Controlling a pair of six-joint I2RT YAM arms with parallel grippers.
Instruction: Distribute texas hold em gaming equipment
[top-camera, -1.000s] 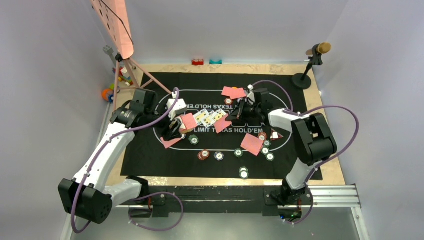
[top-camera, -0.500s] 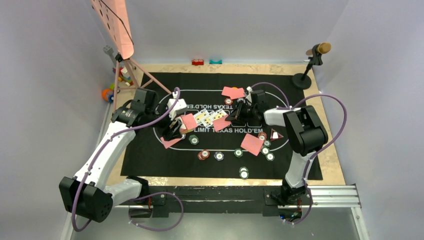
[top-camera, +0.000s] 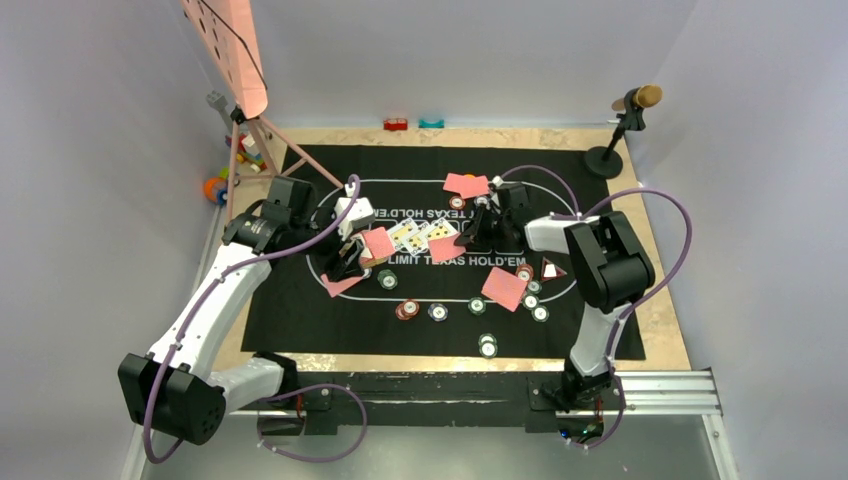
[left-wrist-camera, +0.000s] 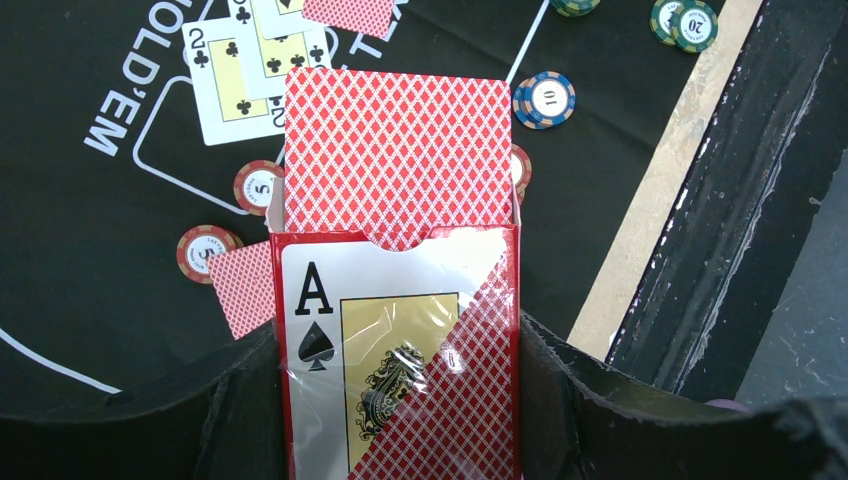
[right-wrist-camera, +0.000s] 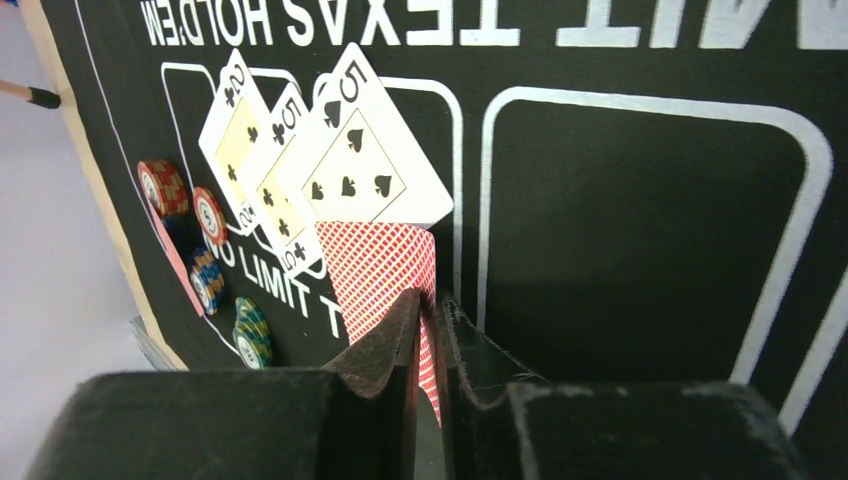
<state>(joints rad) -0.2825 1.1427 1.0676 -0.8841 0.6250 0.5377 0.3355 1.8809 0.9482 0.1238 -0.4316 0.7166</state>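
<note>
My left gripper (top-camera: 352, 256) is shut on a red card box (left-wrist-camera: 400, 350) printed with an ace of spades. The red-backed deck (left-wrist-camera: 398, 150) sticks out of its top. My right gripper (right-wrist-camera: 428, 310) is shut on the edge of one red-backed card (right-wrist-camera: 380, 265), held low over the mat's middle (top-camera: 445, 248). Three face-up cards (right-wrist-camera: 360, 160) lie fanned just beyond it. Face-down cards lie at the far middle (top-camera: 468, 185), near right (top-camera: 505, 288) and left (top-camera: 343, 284). Chips (top-camera: 437, 311) are scattered along the near side of the mat.
The black mat (top-camera: 300, 310) covers most of the table. A microphone stand (top-camera: 610, 150) is at the back right. A pink stand (top-camera: 240, 60) on tripod legs and toy blocks (top-camera: 245, 160) are at the back left. Two small blocks (top-camera: 396, 124) sit at the far edge.
My right arm's elbow has swung left and its wrist shifted slightly farther away. The card it holds stays over about the same spot. My left arm has not moved.
</note>
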